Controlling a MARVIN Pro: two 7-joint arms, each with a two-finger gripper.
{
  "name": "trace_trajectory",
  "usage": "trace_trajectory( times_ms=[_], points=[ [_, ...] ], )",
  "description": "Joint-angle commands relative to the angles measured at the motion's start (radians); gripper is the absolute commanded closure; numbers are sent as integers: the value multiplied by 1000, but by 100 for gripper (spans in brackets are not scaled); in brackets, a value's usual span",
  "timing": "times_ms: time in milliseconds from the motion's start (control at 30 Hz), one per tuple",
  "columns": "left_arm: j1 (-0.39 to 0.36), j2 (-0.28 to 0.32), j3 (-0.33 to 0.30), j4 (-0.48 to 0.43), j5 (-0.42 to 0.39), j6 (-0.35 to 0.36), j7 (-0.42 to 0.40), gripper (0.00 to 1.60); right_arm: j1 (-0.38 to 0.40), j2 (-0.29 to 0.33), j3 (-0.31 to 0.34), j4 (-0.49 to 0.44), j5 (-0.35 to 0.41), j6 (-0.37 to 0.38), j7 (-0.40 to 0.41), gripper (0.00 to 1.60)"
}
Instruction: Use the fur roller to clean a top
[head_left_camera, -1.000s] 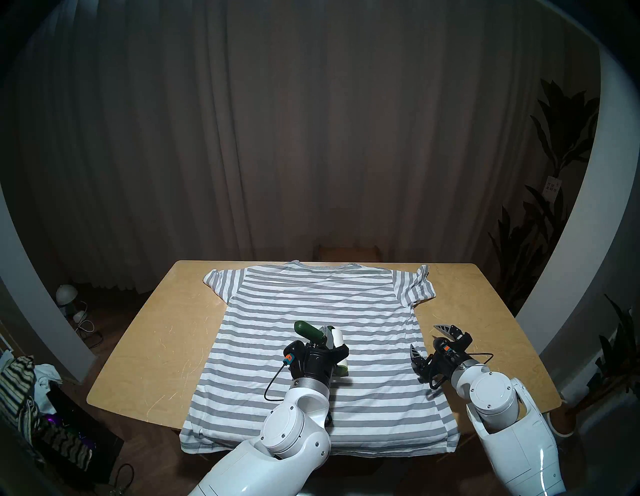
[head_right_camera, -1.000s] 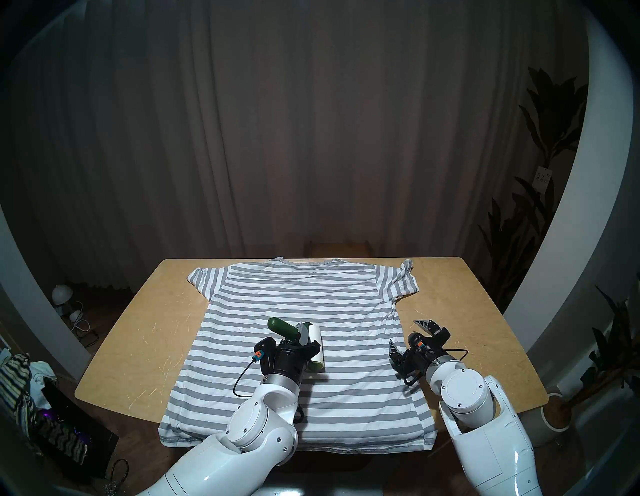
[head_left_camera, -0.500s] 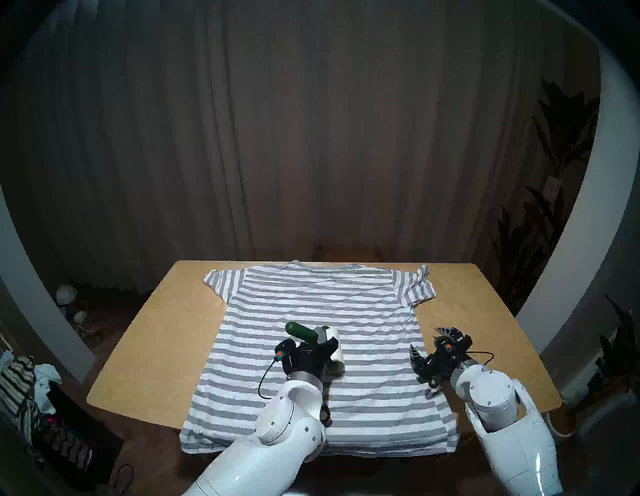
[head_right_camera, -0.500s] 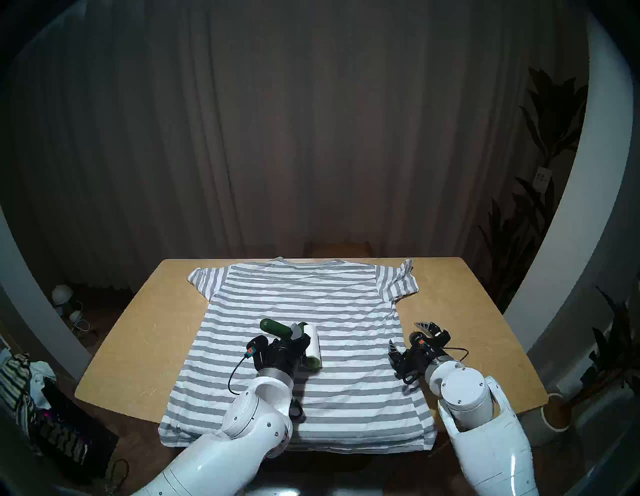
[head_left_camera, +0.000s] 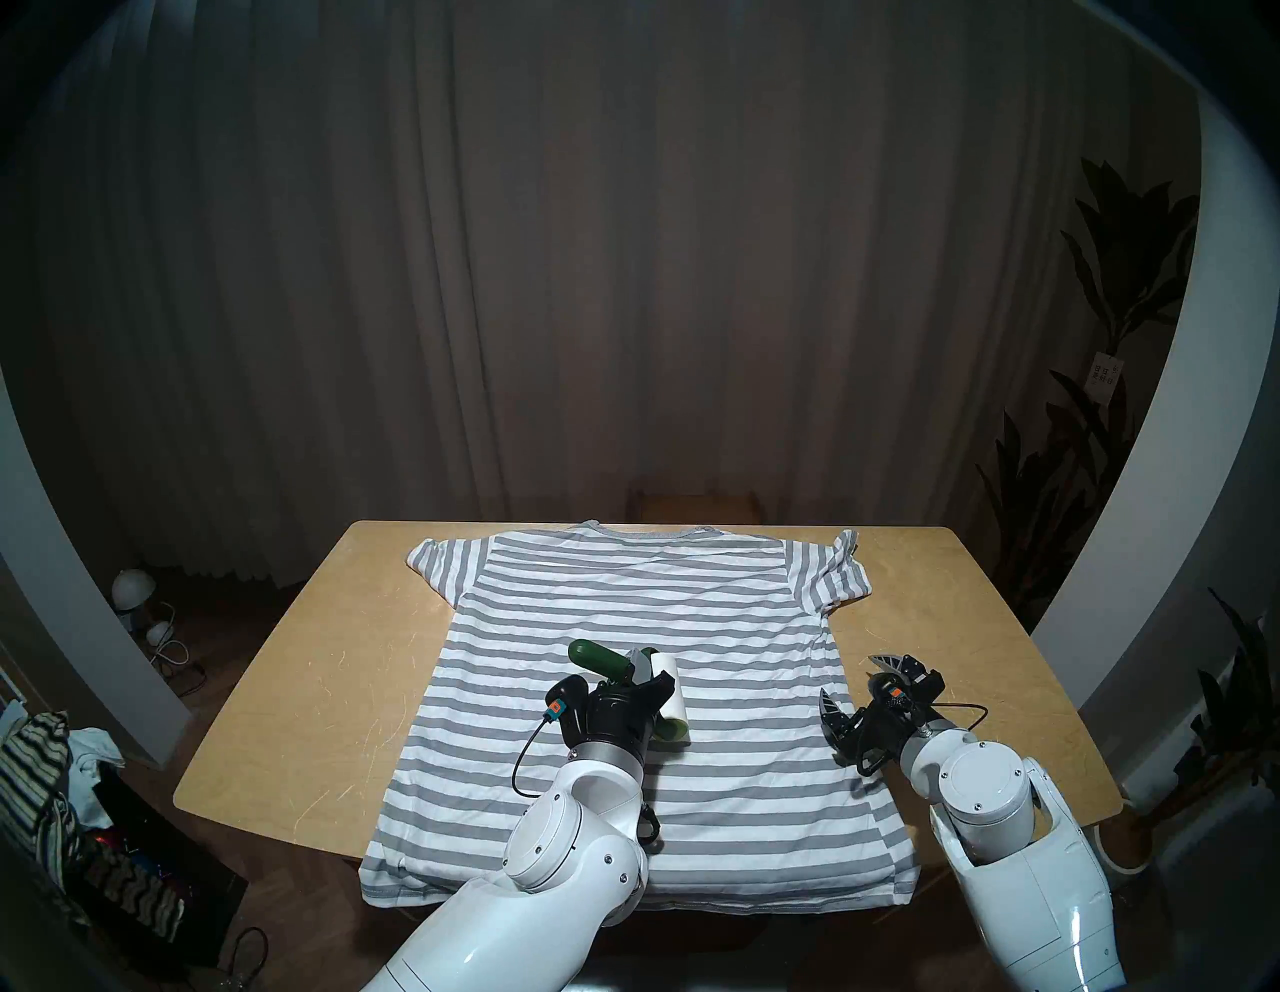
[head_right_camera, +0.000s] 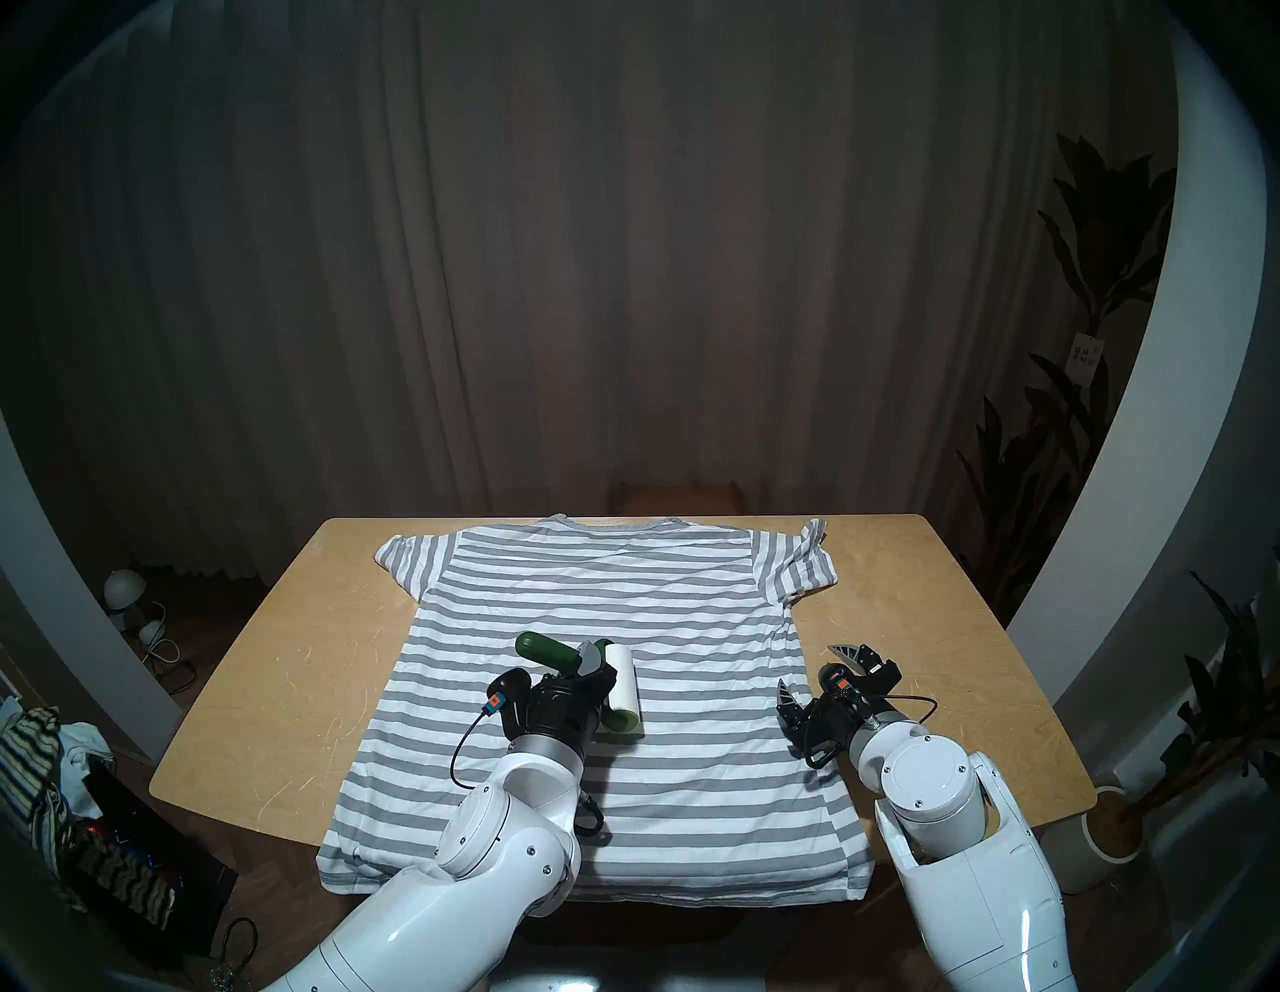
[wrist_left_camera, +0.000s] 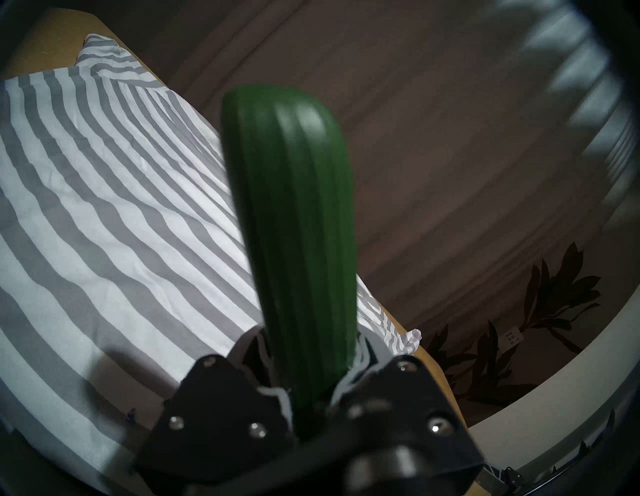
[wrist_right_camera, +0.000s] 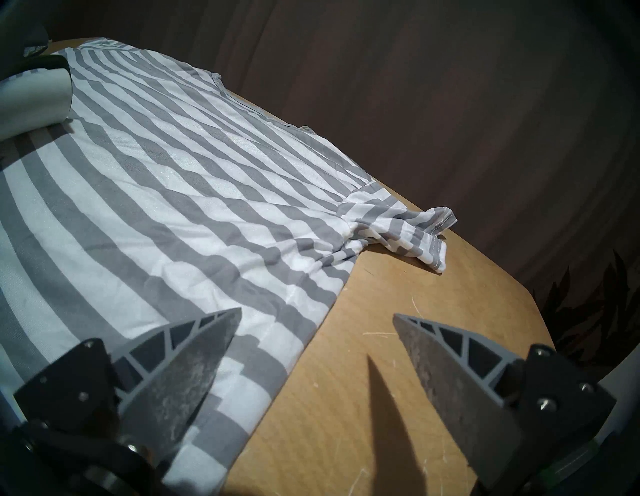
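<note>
1. At the far left, on the floor beside the table (head_left_camera: 291, 693), I see a pile of dark-and-cream striped cloth (head_left_camera: 34, 776). It is well apart from my work.
2. The top (head_left_camera: 623, 596) lies flat on the table, collar at the far edge and hem at the near edge, which it overhangs a little. Its stripes run from left to right.
3. My left pincer (head_left_camera: 634, 682) is over the middle of the top, and it is closed on the fur roller (head_left_camera: 668, 696). In the left wrist view the fingers clamp the base of the dark green handle (wrist_left_camera: 298, 242) from both sides.
4. The handle points away to the upper left, raised above the cloth. The white roll has its long axis from far to near, across the stripes, a little turned to the right at the near end. The roll lies on the top; its light green near end (head_left_camera: 675, 729) looks toward me.
5. Further right, my right pincer (head_left_camera: 859, 689) stands open with nothing between the fingers. One finger (wrist_right_camera: 194, 350) is over the right side seam of the top, the other finger (wrist_right_camera: 446, 360) is over bare table.
6. The right sleeve (wrist_right_camera: 408, 228) is crumpled near the far right corner.
</note>
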Motion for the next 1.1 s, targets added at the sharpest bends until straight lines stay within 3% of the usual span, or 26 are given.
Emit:
trace_trajectory(
  times_ms=[0, 467, 900, 1067],
  points=[
    [-17, -14, -11, -75, -1, -35, -32, 160, -48, 4, -14, 61, -9, 9, 11, 0],
    [-38, -32, 18, 5, -20, 6, -4, 160, -40, 15, -11, 73, -8, -5, 18, 0],
    [-49, -48, 5, 61, -15, -5, 13, 160, -34, 30, -14, 73, -6, -7, 25, 0],
    [-73, -49, 36, 68, 17, -8, 52, 160, -30, 37, -14, 76, -7, -8, 26, 0]
  ],
)
